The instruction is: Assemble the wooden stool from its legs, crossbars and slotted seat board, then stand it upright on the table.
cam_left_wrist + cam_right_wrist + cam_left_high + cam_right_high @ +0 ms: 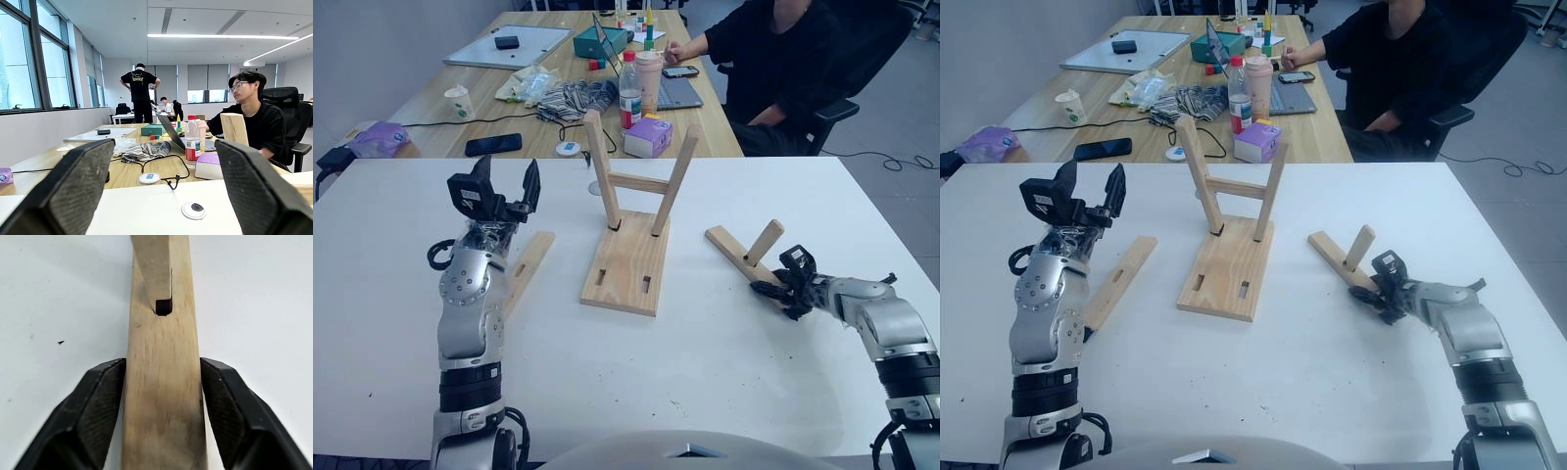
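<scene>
The slotted seat board (626, 266) lies flat mid-table. Two legs (600, 168) joined by a crossbar (639, 182) stand up from its far slots. A loose leg (525, 270) lies flat to the left of the board. To the right lies another leg (732, 252) with a short crossbar (765, 241) sticking up from it. My right gripper (771, 288) is shut on that leg's near end, and the right wrist view shows its pads (100, 406) pressed against both sides of the wood (164, 362). My left gripper (505, 192) is raised above the loose leg, open and holding nothing, with its fingers (73, 191) wide apart.
Behind the white table (705, 382) stands a wooden desk (431, 108) with a bottle (629, 90), a purple box (648, 136), a phone (493, 145), a laptop and cables. A person sits at its right end. A small white disc (596, 187) lies behind the seat board.
</scene>
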`<act>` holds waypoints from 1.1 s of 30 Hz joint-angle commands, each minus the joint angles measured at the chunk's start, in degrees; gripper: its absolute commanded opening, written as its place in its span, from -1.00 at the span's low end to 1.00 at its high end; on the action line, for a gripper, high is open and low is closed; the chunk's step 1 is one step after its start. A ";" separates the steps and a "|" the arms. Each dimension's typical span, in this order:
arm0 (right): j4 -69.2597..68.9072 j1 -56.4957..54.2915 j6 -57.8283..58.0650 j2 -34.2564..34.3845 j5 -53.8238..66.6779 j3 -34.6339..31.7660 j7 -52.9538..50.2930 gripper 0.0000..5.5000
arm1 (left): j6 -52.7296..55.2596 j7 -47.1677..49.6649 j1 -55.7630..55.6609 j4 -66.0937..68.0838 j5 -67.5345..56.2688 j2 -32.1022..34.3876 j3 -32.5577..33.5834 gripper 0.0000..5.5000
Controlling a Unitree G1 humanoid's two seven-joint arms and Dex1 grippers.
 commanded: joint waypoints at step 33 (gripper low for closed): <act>-20.03 -16.85 21.70 -7.89 36.81 -16.94 19.49 -0.26 | 28.78 -26.56 2.12 -8.65 -37.05 -1.96 -12.39 0.36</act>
